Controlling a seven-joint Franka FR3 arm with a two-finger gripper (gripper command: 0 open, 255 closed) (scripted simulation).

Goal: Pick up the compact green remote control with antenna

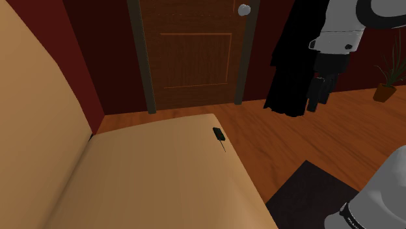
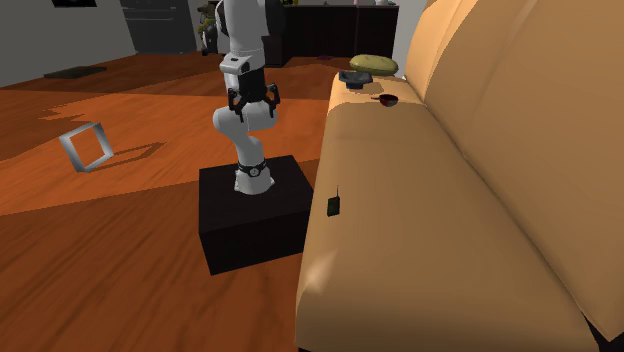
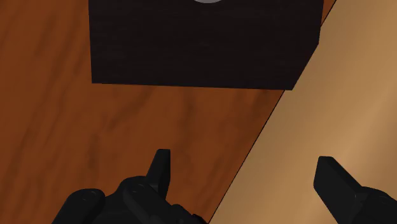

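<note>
Tan sofa seat (image 1: 149,175) carries the dark remote (image 1: 218,134) at its edge; fingers (image 1: 317,95) hang spread above wooden floor (image 1: 280,130).

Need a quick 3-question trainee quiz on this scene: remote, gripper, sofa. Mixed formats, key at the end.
1. True or false: the gripper is shut on the dark remote.
2. The remote lies on: A) the floor, B) the edge of the tan sofa seat, C) the black stand.
3. Fill in: in the wrist view, the gripper is ____, with nothing between its tips.

Key: 1 false; 2 B; 3 open.
</note>
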